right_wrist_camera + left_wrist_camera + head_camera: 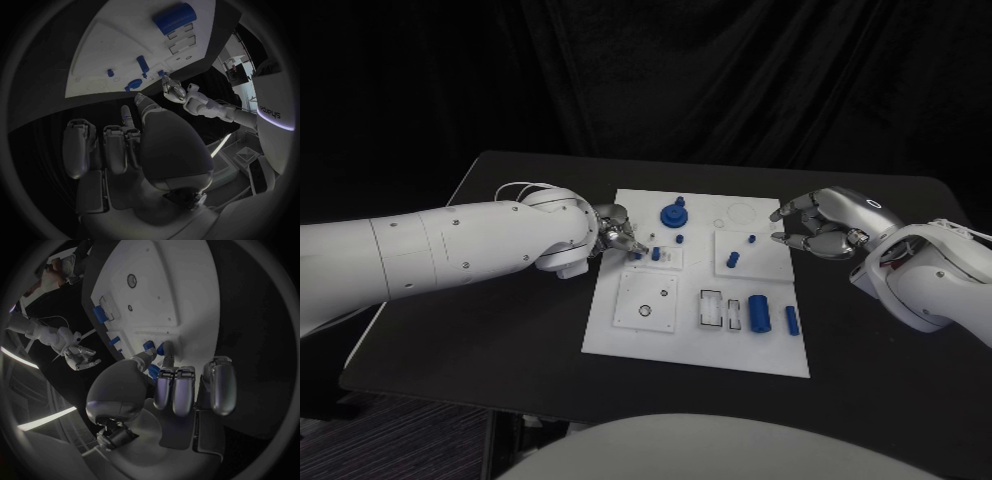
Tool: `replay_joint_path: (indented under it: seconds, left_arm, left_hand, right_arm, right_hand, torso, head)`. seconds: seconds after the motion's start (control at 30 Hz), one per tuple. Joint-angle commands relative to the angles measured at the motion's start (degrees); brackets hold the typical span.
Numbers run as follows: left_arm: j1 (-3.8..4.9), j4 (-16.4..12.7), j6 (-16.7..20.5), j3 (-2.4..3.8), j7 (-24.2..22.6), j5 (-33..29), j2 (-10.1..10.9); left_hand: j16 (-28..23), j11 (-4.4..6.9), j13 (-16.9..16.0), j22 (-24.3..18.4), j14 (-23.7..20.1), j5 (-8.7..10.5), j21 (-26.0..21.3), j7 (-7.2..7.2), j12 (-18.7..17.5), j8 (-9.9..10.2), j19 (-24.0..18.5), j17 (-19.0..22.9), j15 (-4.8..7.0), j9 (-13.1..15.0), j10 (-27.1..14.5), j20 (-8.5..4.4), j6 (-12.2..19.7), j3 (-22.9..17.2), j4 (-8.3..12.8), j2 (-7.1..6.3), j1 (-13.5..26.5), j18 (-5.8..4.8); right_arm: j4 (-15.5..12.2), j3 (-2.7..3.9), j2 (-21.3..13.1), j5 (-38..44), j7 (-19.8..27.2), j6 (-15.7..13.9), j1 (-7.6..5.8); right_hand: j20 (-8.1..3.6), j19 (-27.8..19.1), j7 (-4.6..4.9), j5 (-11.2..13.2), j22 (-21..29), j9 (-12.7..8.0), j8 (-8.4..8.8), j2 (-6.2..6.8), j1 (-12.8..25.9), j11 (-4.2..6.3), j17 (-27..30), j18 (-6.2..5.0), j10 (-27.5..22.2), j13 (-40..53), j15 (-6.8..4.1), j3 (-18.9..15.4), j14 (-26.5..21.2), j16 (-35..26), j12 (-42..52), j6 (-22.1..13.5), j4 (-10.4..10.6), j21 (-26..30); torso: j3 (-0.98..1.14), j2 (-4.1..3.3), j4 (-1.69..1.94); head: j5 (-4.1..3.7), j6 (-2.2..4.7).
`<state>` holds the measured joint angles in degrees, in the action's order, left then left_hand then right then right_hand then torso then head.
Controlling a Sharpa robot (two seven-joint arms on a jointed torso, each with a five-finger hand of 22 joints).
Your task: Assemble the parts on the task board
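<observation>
Head view: left hand [615, 238] touches peg [655, 254]

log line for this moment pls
left hand: fingertips at small blue part on board | right hand: holds nothing, at board's edge

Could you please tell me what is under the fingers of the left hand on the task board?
A small blue part stands at the left hand's fingertips on the task board; the fingers cover the board beneath them.
</observation>
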<state>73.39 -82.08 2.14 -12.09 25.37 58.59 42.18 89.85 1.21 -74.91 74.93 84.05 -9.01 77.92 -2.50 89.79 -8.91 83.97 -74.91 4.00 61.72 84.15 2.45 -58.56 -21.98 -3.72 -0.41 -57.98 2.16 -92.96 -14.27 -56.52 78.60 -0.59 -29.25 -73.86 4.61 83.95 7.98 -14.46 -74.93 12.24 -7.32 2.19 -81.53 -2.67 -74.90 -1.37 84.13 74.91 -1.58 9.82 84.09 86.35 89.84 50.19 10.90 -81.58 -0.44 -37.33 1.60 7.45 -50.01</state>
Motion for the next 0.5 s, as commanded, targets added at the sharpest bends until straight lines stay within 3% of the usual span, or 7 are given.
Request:
replay_joint_path:
  seconds: [0.03,0.3,0.5]
  left_arm:
    - [-0.19,0.01,-0.08,-0.01,0.05,0.18,-0.07]
    - [-0.28,0.12,-0.16,-0.01,1.21,0.18,0.11]
    - [-0.3,0.15,-0.23,-0.01,1.91,0.18,0.19]
  left_hand:
    - [0.15,-0.01,-15.09,10.36,5.95,0.64,-0.5,-0.36,0.21,0.44,0.31,-15.09,0.21,-0.29,5.85,-0.32,-0.06,1.92,-1.56,-0.16,1.12,0.89]
    - [0.15,-0.25,-15.09,10.32,5.95,1.7,-1.03,-0.63,0.21,1.2,0.2,-15.09,0.01,-1.06,5.85,-0.13,-0.07,5.99,-4.84,0.43,2.22,0.98]
    - [0.15,-0.5,-15.09,10.39,5.95,4.06,-1.38,-0.87,0.21,1.8,0.2,-15.09,-0.22,-1.46,5.85,0.1,0.31,10.36,-9.67,1.71,4.72,1.03]
  right_arm:
    - [-0.04,0.04,-0.05,0.1,-1.32,0.52,0.16]
    - [-0.03,0.04,-0.01,0.09,-1.4,0.79,0.16]
    - [-0.02,0.04,0.03,-0.08,-1.4,1.02,0.16]
  right_hand:
    - [0.25,2.39,-0.13,-0.63,-11.95,-0.1,0.29,0.07,-0.61,-0.38,-8.12,-0.9,5.87,15.09,0.38,0.13,4.37,-0.23,0.16,0.44,-0.16,0.29]
    - [0.26,2.39,-0.11,-1.36,-11.95,-0.22,0.38,-0.01,-0.61,-0.39,-8.12,-0.91,5.87,15.09,0.39,0.32,4.37,-0.24,0.16,0.52,-0.22,0.34]
    - [0.26,2.4,-0.1,-2.62,-11.95,-0.41,0.53,-0.22,-0.62,-0.4,-8.17,-0.91,5.87,15.09,0.39,0.71,4.39,-0.21,0.16,0.64,-0.3,0.36]
  torso:
    - [-0.01,0.0,0.0]
    - [-0.01,-0.02,0.0]
    - [-0.01,-0.02,0.05]
  head:
    - [0.01,0.01]
    - [0.13,0.01]
    - [0.17,0.01]
